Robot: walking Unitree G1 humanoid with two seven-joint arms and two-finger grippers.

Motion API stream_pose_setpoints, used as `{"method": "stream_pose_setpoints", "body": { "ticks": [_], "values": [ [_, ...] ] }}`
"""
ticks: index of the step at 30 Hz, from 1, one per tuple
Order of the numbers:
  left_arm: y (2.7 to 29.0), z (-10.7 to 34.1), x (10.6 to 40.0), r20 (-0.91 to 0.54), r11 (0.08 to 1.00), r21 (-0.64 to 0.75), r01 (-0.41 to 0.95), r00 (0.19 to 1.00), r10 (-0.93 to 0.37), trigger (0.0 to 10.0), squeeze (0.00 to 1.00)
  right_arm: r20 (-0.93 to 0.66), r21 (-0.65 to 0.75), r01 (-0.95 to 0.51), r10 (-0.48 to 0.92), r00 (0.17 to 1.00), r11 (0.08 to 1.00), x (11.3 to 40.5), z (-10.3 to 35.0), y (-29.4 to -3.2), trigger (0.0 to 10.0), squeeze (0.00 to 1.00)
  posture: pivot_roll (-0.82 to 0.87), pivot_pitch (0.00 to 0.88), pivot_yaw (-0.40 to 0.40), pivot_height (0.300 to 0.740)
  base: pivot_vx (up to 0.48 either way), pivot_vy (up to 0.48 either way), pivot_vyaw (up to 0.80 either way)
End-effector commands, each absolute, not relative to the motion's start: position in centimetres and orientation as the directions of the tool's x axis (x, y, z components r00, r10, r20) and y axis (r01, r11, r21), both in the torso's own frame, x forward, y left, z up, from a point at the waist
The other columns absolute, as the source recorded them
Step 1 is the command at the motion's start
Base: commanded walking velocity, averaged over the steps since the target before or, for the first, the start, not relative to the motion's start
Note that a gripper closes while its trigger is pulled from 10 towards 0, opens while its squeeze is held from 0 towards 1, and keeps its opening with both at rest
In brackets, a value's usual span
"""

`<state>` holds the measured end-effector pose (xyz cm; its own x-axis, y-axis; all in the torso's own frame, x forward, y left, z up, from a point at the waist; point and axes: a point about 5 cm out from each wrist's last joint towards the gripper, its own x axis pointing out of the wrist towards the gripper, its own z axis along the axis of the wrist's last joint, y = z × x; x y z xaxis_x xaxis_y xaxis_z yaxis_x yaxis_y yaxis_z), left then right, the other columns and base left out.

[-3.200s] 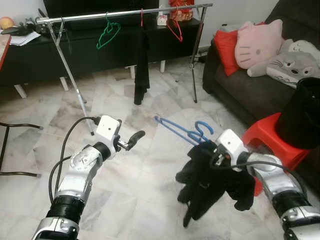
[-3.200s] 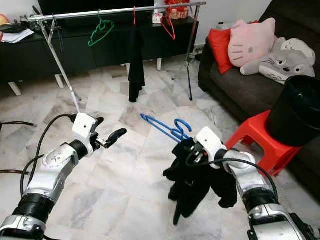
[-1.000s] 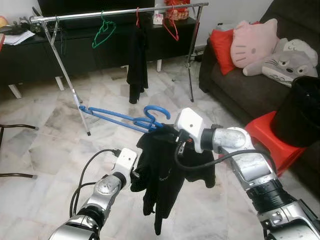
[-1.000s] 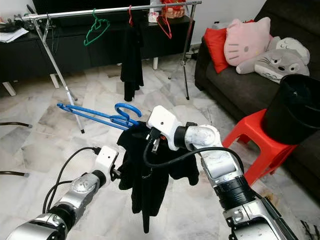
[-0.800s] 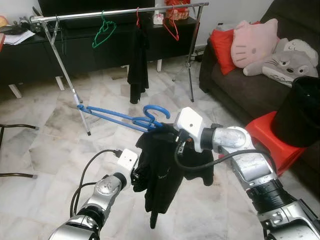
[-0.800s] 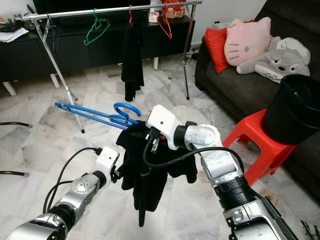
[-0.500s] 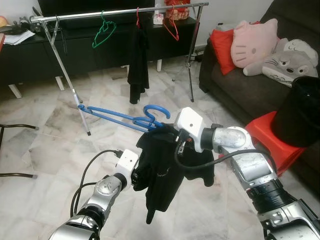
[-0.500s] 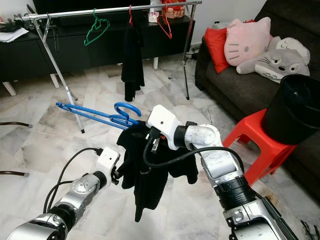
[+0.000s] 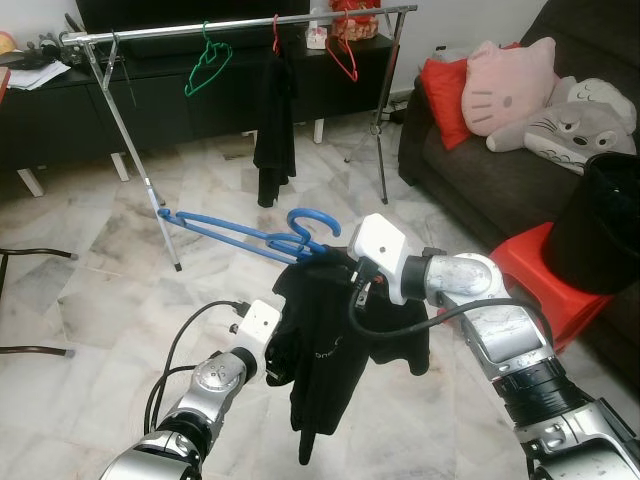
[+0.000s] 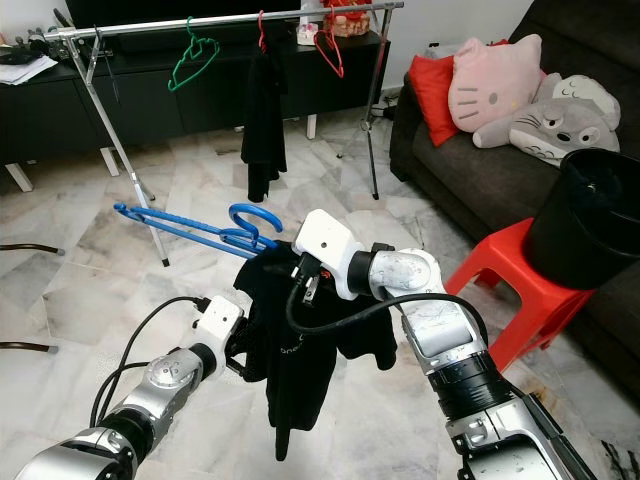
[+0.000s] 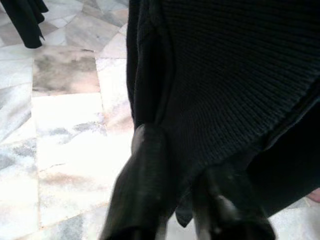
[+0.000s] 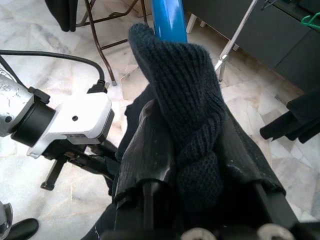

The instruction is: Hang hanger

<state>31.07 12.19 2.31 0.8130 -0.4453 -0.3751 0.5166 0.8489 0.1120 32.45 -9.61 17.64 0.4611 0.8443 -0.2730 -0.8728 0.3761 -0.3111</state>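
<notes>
My right gripper (image 9: 347,277) holds a blue plastic hanger (image 9: 238,233) out level to the left, hook (image 9: 312,224) near the wrist. A black knitted garment (image 9: 325,350) is bunched over the hanger at the grip and hangs down. In the right wrist view the gripper (image 12: 192,130) is shut on the knit fabric wrapped round the blue hanger (image 12: 167,15). My left gripper (image 9: 277,356) is lower, at the garment's left edge, shut on a fold of it (image 11: 215,90). The silver clothes rail (image 9: 240,22) stands further ahead.
The rail carries a green hanger (image 9: 206,68), red hangers (image 9: 346,58) and a hanging black garment (image 9: 274,120). On the right are a dark sofa with cushions (image 9: 510,85), a red stool (image 9: 535,275) and a black bin (image 9: 600,215). A black chair frame (image 9: 20,300) is at the left.
Over three seconds the right arm lifted hanger and garment to the centre and the left gripper took the garment's edge. In the last second the garment's hem swung and the left gripper barely moved.
</notes>
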Motion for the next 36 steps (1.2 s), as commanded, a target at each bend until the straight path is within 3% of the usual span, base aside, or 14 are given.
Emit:
{"method": "stream_pose_setpoints", "body": {
  "ticks": [1, 15, 18, 19, 20, 21, 28, 36],
  "values": [
    [11.8, 1.8, 30.7, -0.401, 0.829, 0.114, 0.548, 0.789, -0.466, 0.0, 0.00, -0.239, -0.333, -0.866, 0.855, 0.460, 0.373, 32.4, 18.6, -9.3, 0.0, 0.00, -0.11, 0.000, -0.064, 0.740, 0.000, 0.000, 0.00],
    [12.5, 1.3, 30.3, -0.423, 0.846, 0.097, 0.525, 0.791, -0.442, 0.0, 0.00, -0.271, -0.319, -0.876, 0.850, 0.451, 0.363, 31.9, 17.3, -9.8, 0.0, 0.00, -0.11, 0.000, -0.061, 0.740, 0.000, 0.000, 0.00],
    [13.4, 0.8, 30.1, -0.460, 0.865, 0.130, 0.486, 0.802, -0.382, 0.1, 0.00, -0.300, -0.309, -0.881, 0.842, 0.448, 0.359, 31.7, 16.6, -10.9, 0.0, 0.00, -0.11, 0.000, -0.060, 0.740, 0.000, 0.000, 0.00],
    [13.8, 0.6, 30.0, -0.472, 0.880, 0.131, 0.456, 0.809, -0.349, 2.6, 0.00, -0.311, -0.303, -0.882, 0.838, 0.449, 0.360, 31.6, 16.3, -11.4, 0.0, 0.00, -0.11, 0.000, -0.060, 0.740, 0.000, 0.000, 0.00],
    [14.1, 0.5, 30.0, -0.476, 0.888, 0.136, 0.439, 0.815, -0.330, 9.3, 0.00, -0.326, -0.301, -0.885, 0.834, 0.445, 0.355, 31.5, 16.1, -11.8, 0.0, 0.00, -0.11, 0.000, -0.059, 0.740, 0.000, 0.000, 0.00],
    [14.4, 0.5, 30.0, -0.480, 0.892, 0.148, 0.428, 0.820, -0.313, 10.0, 0.00, -0.341, -0.299, -0.889, 0.831, 0.439, 0.347, 31.4, 15.9, -12.3, 0.0, 0.00, -0.11, 0.000, -0.059, 0.740, 0.000, 0.000, 0.00],
    [15.9, -0.6, 28.8, -0.521, 0.896, 0.169, 0.411, 0.809, -0.272, 10.0, 0.00, -0.467, -0.306, -0.906, 0.783, 0.411, 0.293, 30.2, 13.5, -15.1, 0.0, 0.00, -0.11, 0.000, -0.057, 0.740, 0.000, 0.000, 0.00],
    [16.0, -1.2, 28.1, -0.533, 0.894, 0.165, 0.415, 0.801, -0.273, 10.0, 0.00, -0.394, -0.268, -0.896, 0.808, 0.437, 0.354, 29.7, 13.2, -16.2, 0.0, 0.00, -0.11, 0.000, -0.062, 0.740, 0.000, 0.000, 0.00]
  ]
}}
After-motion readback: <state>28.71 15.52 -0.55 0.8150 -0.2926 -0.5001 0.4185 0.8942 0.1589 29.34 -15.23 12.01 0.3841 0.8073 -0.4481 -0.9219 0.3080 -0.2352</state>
